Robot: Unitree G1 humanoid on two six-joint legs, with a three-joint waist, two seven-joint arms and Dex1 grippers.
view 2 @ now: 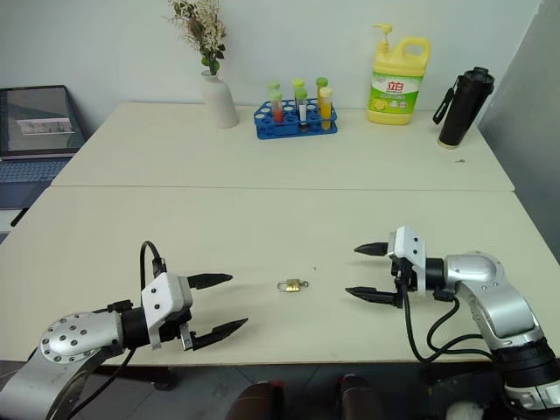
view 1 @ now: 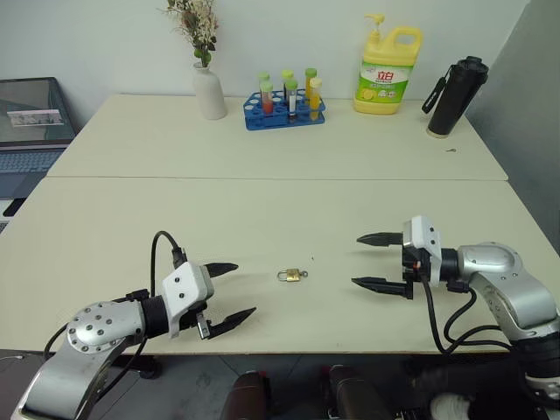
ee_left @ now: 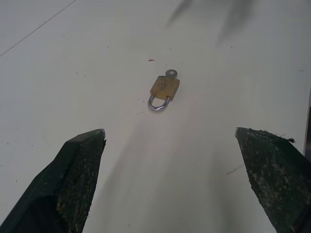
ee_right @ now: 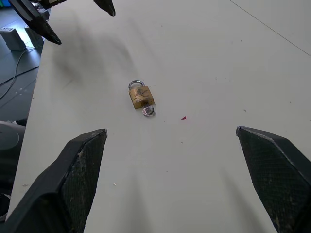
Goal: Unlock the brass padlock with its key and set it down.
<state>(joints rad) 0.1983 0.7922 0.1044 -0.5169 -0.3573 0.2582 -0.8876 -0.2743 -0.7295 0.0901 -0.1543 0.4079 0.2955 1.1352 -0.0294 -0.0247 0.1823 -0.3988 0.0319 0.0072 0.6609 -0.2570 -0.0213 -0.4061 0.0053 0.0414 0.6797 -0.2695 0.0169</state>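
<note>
Near the lower centre of the head-camera frame, the brass padlock was seen lying flat on the desk, between the two claws and touched by neither. The left claw at lower left and the right claw at lower right were both spread wide and empty, aimed inward at the lock. Nothing appeared grasped yet, so the step in hand was judged to be the first reach. A clean pick would likely need one claw brought low over the lock body and closed across its narrow sides, since the piece is far smaller than a finger and could skid on the smooth desk. The key end should be left exposed for the other claw.

Only a small gold speck was given by the head views. In the left wrist view the silvery shackle was shown facing that claw, and the key was seen at the far end, seemingly already in the keyhole. From the right wrist view the key ring was nearest, with the left claw visible at upper left.
</note>
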